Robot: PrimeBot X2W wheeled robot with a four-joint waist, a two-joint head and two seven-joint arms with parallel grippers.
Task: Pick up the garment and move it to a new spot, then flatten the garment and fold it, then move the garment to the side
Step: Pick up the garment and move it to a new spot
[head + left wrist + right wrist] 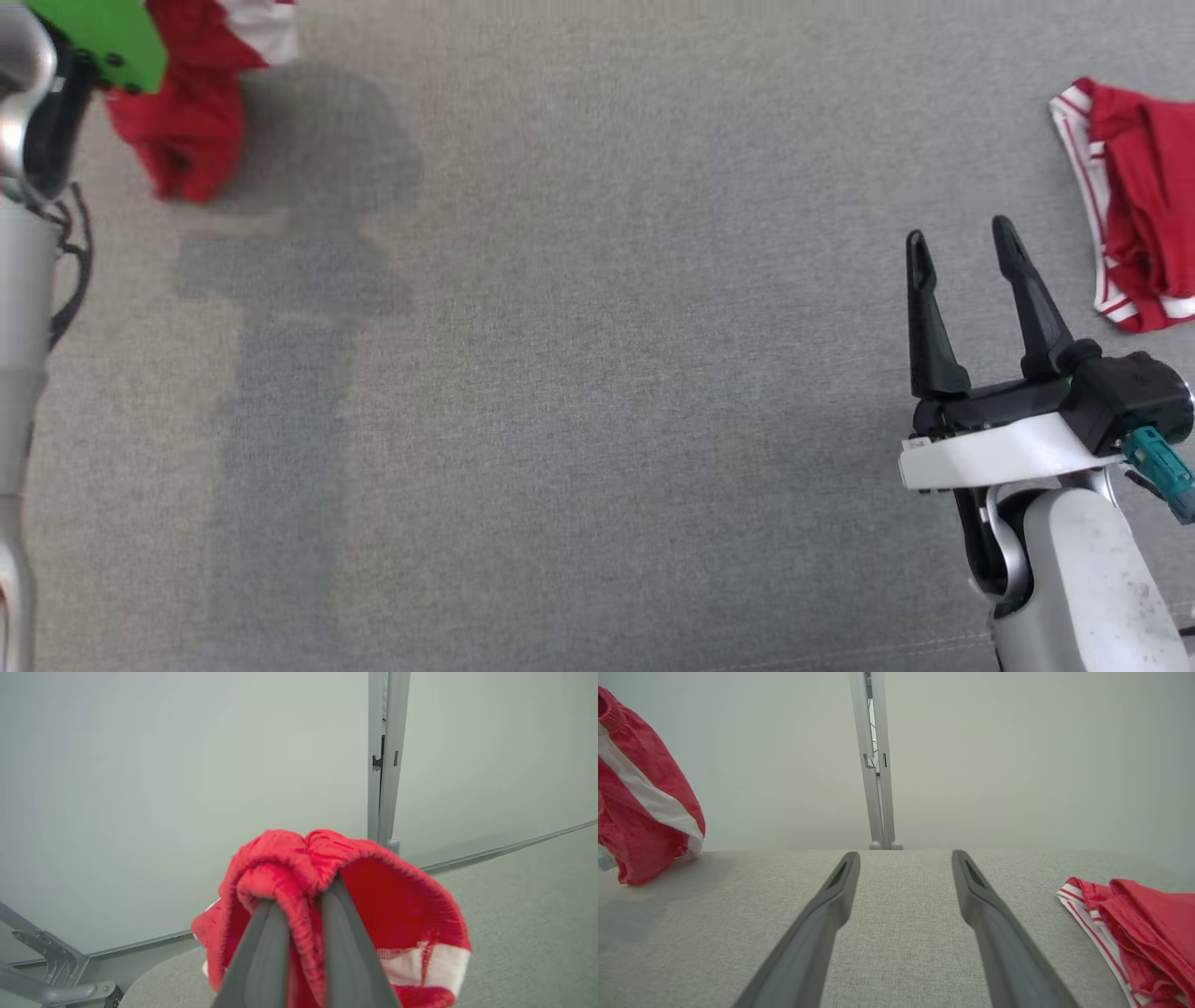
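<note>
The left claw [303, 898] is clenched on a red knitted garment with a white band [392, 896]: its 2 dark fingers [261, 952] pinch a bunched fold of the cloth, and the rest drapes over and around them. In the head view this garment [187, 121] hangs at the far left of the grey woven-cloth desk [597, 392], with a soft shadow [317, 168] on the desk just beside it. From the right wrist view its lowest corner [626, 872] is close to the desk, but I cannot tell whether they touch. The right claw [962, 238] stands released, fingers well apart, gripping nothing, low over the desk's right side. Near it, further right, a second red garment with thin white stripes [1139, 205] lies folded on the desk.
</note>
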